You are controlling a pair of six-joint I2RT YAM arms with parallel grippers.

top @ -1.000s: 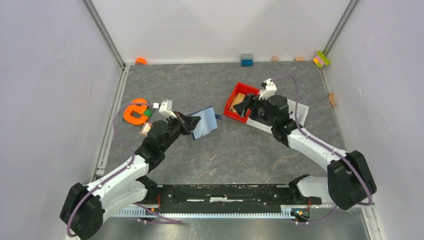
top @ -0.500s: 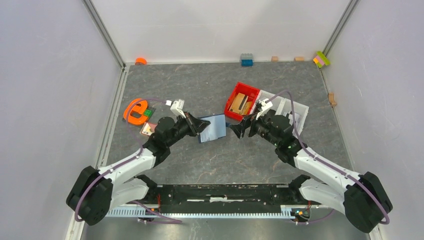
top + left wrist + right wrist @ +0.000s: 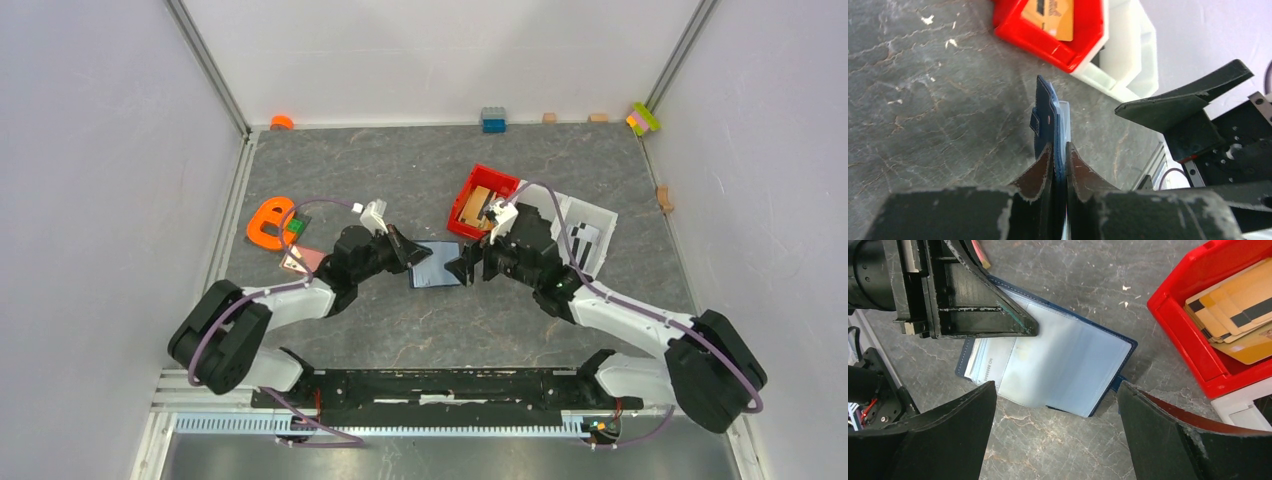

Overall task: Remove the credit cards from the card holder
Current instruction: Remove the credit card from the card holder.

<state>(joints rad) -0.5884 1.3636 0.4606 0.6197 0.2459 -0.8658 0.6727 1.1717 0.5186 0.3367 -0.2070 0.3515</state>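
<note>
Steadiness matters: with my left fingers (image 3: 1040, 172) pinching the card holder (image 3: 1073, 370) at its left edge, my wide-spread right fingers (image 3: 948, 430) should close on a card (image 3: 989, 366), not the sleeve.

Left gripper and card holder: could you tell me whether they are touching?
Touching. The left wrist view shows the left gripper shut on the edge of the card holder.

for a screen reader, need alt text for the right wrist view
The left end effector pinches an open navy card holder, framed by the wide-open right end effector. Credit cards lie in a red tray at right.
</note>
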